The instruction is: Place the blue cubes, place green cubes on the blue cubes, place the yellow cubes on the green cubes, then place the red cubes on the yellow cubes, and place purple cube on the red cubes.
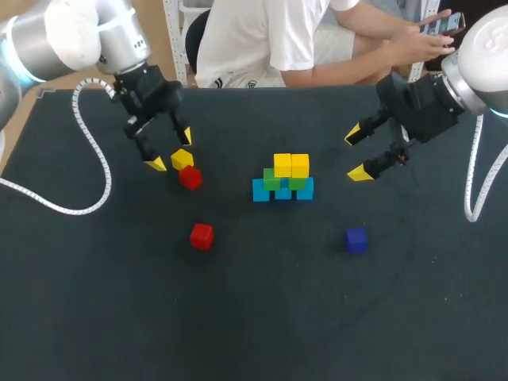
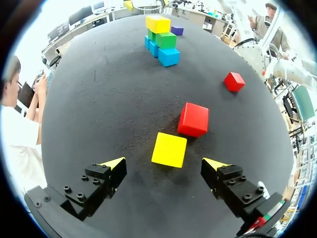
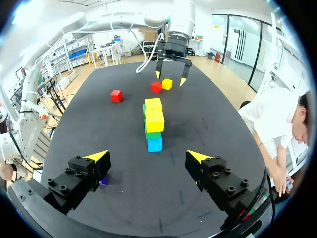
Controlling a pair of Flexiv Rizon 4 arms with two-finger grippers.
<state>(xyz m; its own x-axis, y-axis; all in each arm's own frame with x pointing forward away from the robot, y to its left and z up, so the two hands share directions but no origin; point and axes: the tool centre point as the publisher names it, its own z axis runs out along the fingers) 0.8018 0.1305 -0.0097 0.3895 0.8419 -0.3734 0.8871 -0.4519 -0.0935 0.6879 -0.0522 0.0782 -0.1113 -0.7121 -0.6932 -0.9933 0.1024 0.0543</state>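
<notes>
While both arms hang over the table (image 1: 95,317), I check the L gripper (image 1: 171,151) first: fingers wide apart, holding nothing. In the L wrist view the loose yellow cube (image 2: 169,149) sits on the table in the gap btw the two yellow tips, w/ clear space on each side, so neither finger is in contact. Head view puts that gripper at far left, over the same cube. A red cube (image 2: 193,119) lies just beside the yellow one, on the side away from the gripper. Their corners come v. close and I can't tell if they actually meet. The second red cube (image 1: 202,236) is well apart from both, nearer me, left of centre.

R gripper (image 1: 356,154) is also wide open and empty, at far right. It's to the right of the stack (image 1: 283,181) and apart from it. In the R wrist view the stack stands ahead of the fingers, well beyond the tips.

The stack is mid-table: blue cubes (image 1: 261,191) in a row at the base, green cubes (image 1: 272,179) on them, two yellow cubes (image 1: 291,165) on top. The purple cube (image 1: 356,240) lies alone on the near right, well apart from the stack. In the R wrist view it's partly hidden behind one finger of that gripper.
</notes>
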